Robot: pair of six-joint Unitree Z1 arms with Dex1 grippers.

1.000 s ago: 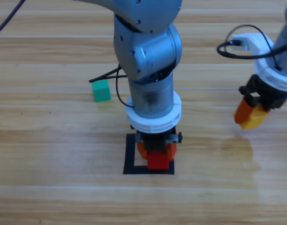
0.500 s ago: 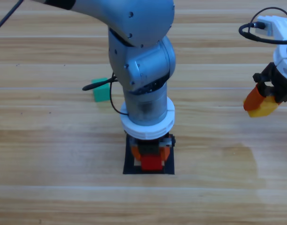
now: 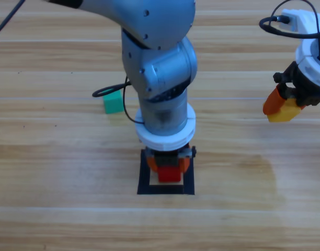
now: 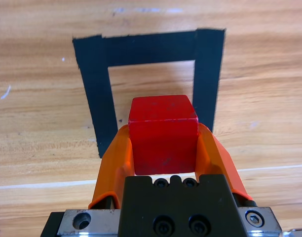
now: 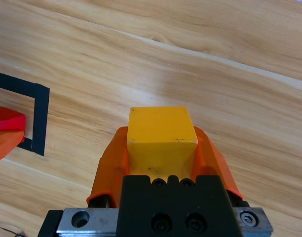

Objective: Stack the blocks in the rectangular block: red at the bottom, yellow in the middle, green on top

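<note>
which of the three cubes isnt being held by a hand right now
The green cube, lying free on the table left of the left arm. The red cube is clamped in the left hand over the tape square; the yellow cube is in the right hand.

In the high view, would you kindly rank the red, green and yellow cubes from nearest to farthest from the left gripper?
1. Red cube: held in the left gripper, over the tape square.
2. Green cube: on the table, upper left.
3. Yellow cube: far right, in the right gripper.
</note>
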